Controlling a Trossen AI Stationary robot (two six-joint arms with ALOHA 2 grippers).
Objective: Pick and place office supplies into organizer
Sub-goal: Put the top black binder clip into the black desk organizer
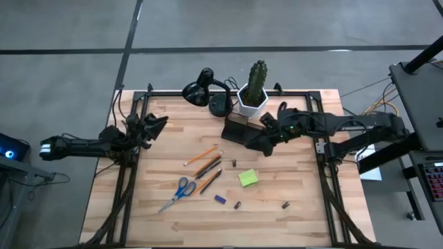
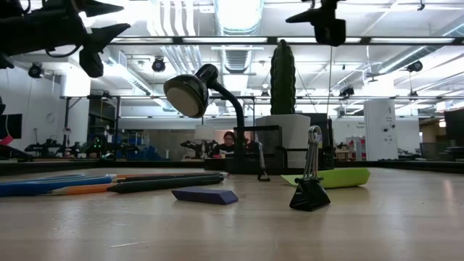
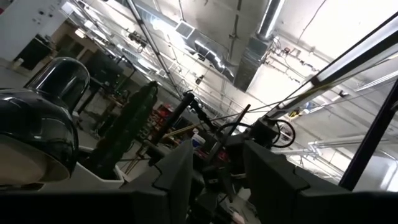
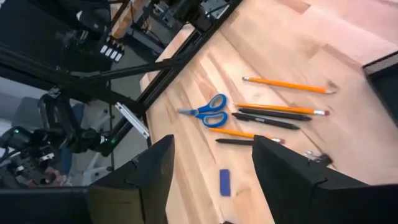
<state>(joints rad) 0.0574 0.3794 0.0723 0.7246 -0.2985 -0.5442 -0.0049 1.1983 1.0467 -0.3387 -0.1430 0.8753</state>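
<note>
Lamp head (image 3: 37, 124), cactus (image 3: 127, 127) beyond open tool (image 3: 214, 180).

A large industrial lab or workshop hall: exposed silver ducts (image 3: 261, 37) and strip lights (image 2: 239, 13) run under a high ceiling, the grey concrete floor (image 1: 62, 69) surrounds a wooden desk (image 1: 297, 207), and distant benches carry equipment (image 2: 116, 151) at middle left of the low view.

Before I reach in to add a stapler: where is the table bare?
Bare: the near strip below the scissors and blue block, and the left side. Crowded: the middle around the pencils, and the back by the organizer.
</note>
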